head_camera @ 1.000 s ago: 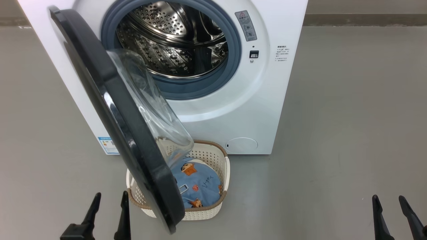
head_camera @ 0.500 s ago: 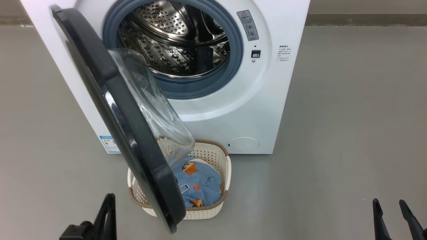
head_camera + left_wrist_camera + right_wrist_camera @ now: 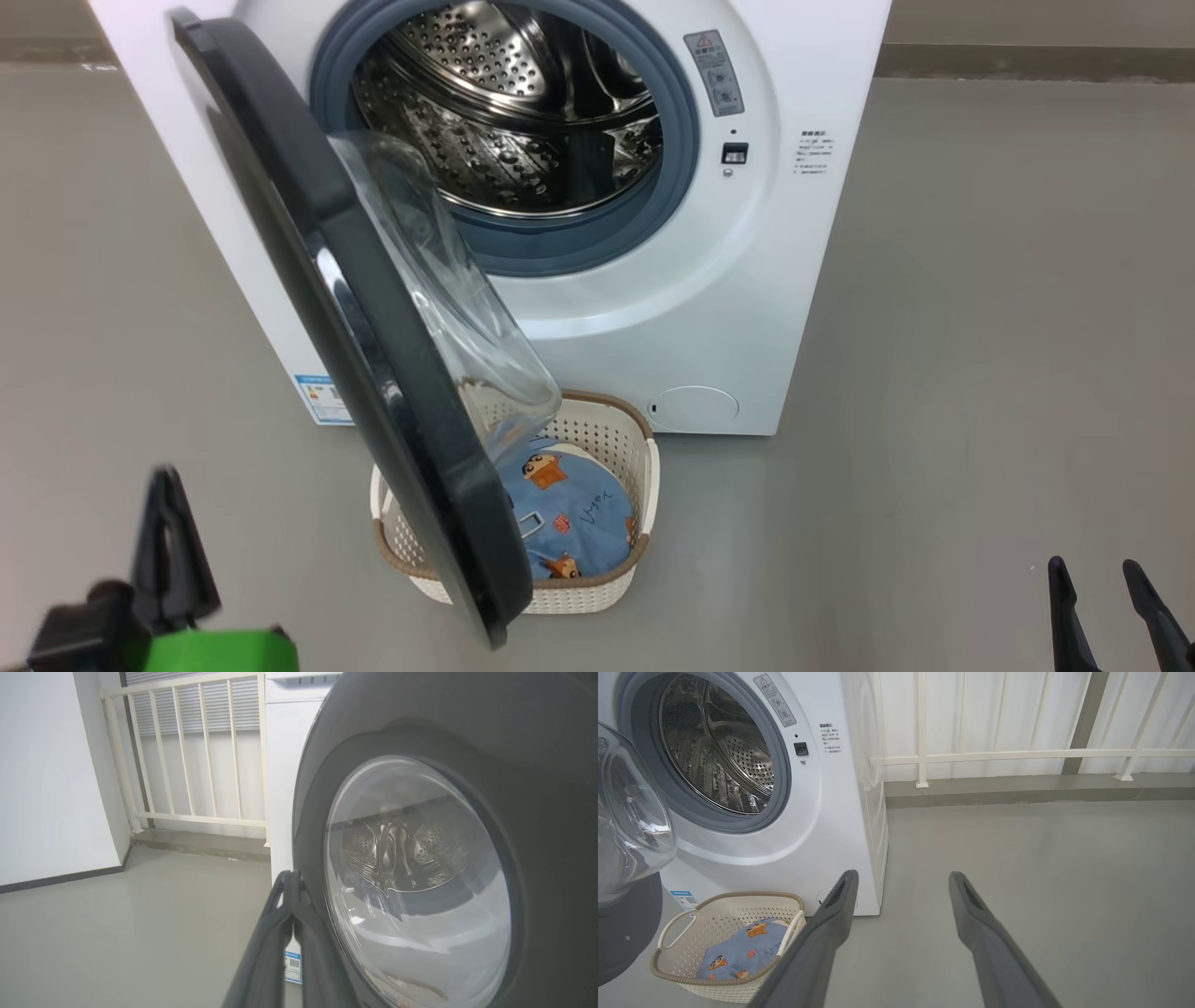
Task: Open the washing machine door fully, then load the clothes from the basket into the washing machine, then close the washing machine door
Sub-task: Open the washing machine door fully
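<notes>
Your left tool point(image 3: 289, 877) is closed, its two dark fingers pressed tip to tip with nothing between them. It is in the air over the floor, to the left of the outer side of the washing machine door point(image 3: 383, 373); it does not touch the door. Your right tool point(image 3: 902, 876) is wide open and empty, over the bare grey floor point(image 3: 934, 373), well to the right of the washing machine point(image 3: 709, 308).

The door stands part-way open, hinged on the machine's left side. Its bulging glass faces the steel drum point(image 3: 504, 112) and the grey-blue gasket point(image 3: 597, 245). In the head view the door's lower edge hides the left part of the basket point(image 3: 602, 437).

The basket stands on the floor just in front of the machine, below the drum opening and near the round cover point(image 3: 695, 408). The clothes point(image 3: 569, 509), light blue with orange-brown cartoon figures, lie bundled inside the basket.
</notes>
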### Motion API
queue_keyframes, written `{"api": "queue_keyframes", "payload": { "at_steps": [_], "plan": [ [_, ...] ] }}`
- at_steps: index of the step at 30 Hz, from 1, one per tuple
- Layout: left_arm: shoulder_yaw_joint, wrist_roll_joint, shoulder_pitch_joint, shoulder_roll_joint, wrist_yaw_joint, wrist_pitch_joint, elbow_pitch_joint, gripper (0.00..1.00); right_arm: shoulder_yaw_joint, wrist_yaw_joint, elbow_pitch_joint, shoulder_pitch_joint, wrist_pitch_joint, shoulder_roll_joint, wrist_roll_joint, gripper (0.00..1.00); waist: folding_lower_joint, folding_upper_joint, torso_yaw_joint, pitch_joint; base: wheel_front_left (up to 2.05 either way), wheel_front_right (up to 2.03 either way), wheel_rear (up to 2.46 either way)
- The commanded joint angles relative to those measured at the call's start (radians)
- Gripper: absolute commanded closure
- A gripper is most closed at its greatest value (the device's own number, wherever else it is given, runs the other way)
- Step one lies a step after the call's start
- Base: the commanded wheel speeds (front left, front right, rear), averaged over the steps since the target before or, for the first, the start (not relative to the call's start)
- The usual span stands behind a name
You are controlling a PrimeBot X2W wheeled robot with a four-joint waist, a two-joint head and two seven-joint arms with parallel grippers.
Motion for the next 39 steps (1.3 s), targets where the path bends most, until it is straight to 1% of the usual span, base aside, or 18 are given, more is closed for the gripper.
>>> {"api": "queue_keyframes", "payload": {
  "at_steps": [1, 3, 6, 8, 11, 12, 14, 16, 18, 19, 22, 25, 29, 32, 39],
  "plan": [
    [0.034, 0.030, -0.058, 0.013, 0.011, -0.006, -0.064, 1.00, 0.016, 0.002, -0.023, -0.010, -0.012, -0.019, -0.010, 0.00, 0.0000, 0.0000, 0.005, -0.002, 0.00, 0.00, 0.00],
    [0.035, 0.063, -0.076, 0.014, 0.014, -0.006, -0.118, 1.00, 0.016, 0.002, -0.023, -0.009, -0.012, -0.016, -0.011, 0.00, 0.0000, 0.0000, 0.010, -0.003, 0.00, 0.00, 0.00],
    [0.017, 0.100, -0.110, 0.026, 0.005, -0.006, -0.199, 1.00, 0.024, 0.002, -0.022, -0.009, -0.012, -0.010, -0.012, 0.00, 0.0000, 0.0000, 0.016, -0.005, 0.00, 0.00, 0.00],
    [-0.009, 0.120, -0.129, 0.029, -0.002, -0.006, -0.256, 1.00, 0.030, 0.002, -0.019, -0.008, -0.012, -0.006, -0.011, 0.00, 0.0000, 0.0000, 0.020, -0.005, 0.00, 0.00, 0.00],
    [-0.069, 0.137, -0.171, 0.027, -0.017, 0.025, -0.355, 1.00, 0.032, 0.002, -0.015, -0.001, -0.012, 0.001, -0.009, 0.00, 0.0000, 0.0000, 0.031, -0.007, 0.00, 0.00, 0.00],
    [-0.125, 0.114, -0.195, 0.022, -0.028, 0.062, -0.418, 1.00, 0.034, 0.002, -0.013, 0.003, -0.012, 0.004, -0.009, 0.00, 0.0000, 0.0000, 0.038, -0.007, 0.00, 0.00, 0.00],
    [-0.198, 0.087, -0.212, 0.018, -0.036, 0.105, -0.462, 1.00, 0.038, 0.002, -0.012, 0.006, -0.012, 0.005, -0.007, 0.00, 0.0000, 0.0000, 0.045, -0.006, 0.00, 0.00, 0.00],
    [-0.286, 0.057, -0.219, 0.015, -0.036, 0.152, -0.483, 1.00, 0.041, 0.002, -0.012, 0.005, -0.012, 0.004, -0.007, 0.00, 0.0000, 0.0000, 0.050, -0.003, 0.00, 0.00, 0.00],
    [-0.382, 0.028, -0.209, 0.014, -0.027, 0.206, -0.479, 1.00, 0.044, 0.002, -0.011, 0.002, -0.012, 0.005, -0.007, 0.00, 0.0000, 0.0000, 0.056, 0.000, 0.00, 0.00, 0.00],
    [-0.382, 0.028, -0.209, 0.014, -0.027, 0.206, -0.479, 1.00, 0.044, 0.002, -0.011, 0.002, -0.012, 0.005, -0.007, 0.00, 0.0000, 0.0000, 0.056, 0.000, 0.00, 0.00, 0.00],
    [-0.512, -0.018, -0.186, 0.013, 0.008, 0.271, -0.449, 1.00, 0.059, 0.002, -0.012, -0.002, -0.012, 0.006, -0.006, 0.00, 0.0000, 0.0000, 0.061, 0.007, 0.00, 0.00, 0.00],
    [-0.579, -0.054, -0.176, 0.013, 0.053, 0.290, -0.400, 1.00, 0.064, 0.002, -0.013, -0.006, -0.012, 0.008, -0.002, 0.00, 0.0000, 0.0000, 0.067, 0.013, 0.00, 0.00, 0.00],
    [-0.636, -0.101, -0.177, 0.013, 0.105, 0.282, -0.327, 1.00, 0.061, 0.002, -0.015, -0.005, -0.012, 0.010, 0.001, 0.00, 0.0000, 0.0000, 0.077, 0.018, 0.00, 0.00, 0.00],
    [-0.674, -0.144, -0.187, 0.013, 0.132, 0.265, -0.256, 1.00, 0.061, 0.002, -0.015, -0.006, -0.012, 0.009, 0.002, 0.00, 0.0000, 0.0000, 0.083, 0.022, 0.00, 0.00, 0.00],
    [-0.735, -0.238, -0.224, 0.013, 0.199, 0.180, -0.133, 1.00, 0.067, 0.002, -0.012, -0.010, -0.012, 0.003, 0.003, 0.00, 0.0000, 0.0000, 0.087, 0.025, 0.00, 0.00, 0.00]
  ]
}}
